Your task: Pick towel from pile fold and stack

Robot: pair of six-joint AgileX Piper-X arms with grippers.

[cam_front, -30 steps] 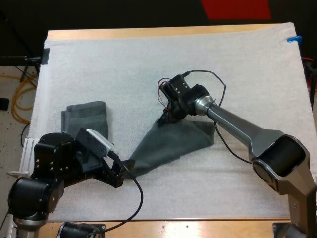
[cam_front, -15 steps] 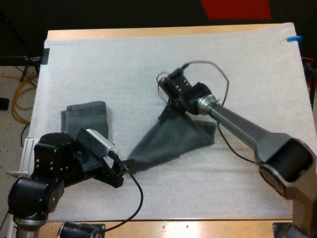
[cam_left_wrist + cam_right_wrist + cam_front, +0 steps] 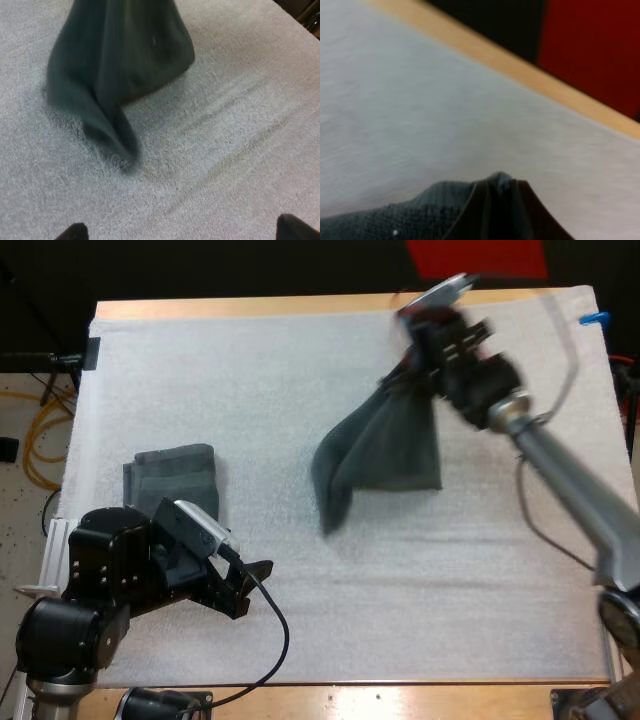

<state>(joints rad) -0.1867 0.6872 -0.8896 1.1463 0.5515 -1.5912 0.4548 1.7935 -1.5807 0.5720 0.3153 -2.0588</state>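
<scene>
My right gripper is raised over the far right part of the mat, shut on the top of a dark grey-green towel. The towel hangs down from it, and its lower corner trails on the mat. In the right wrist view my fingers pinch a bunched fold of the towel. My left gripper stands open and raised at the front left, apart from the towel. In the left wrist view the towel hangs ahead of my spread fingertips. A folded towel lies flat at the left.
The white mat covers most of the wooden table. The table's far wooden edge runs close behind my right gripper. Open mat lies between the folded towel and the hanging one.
My right gripper has swung up and to the far right, carrying the towel. The towel's near corner has moved away from below my left gripper, which still stands open in the same place.
</scene>
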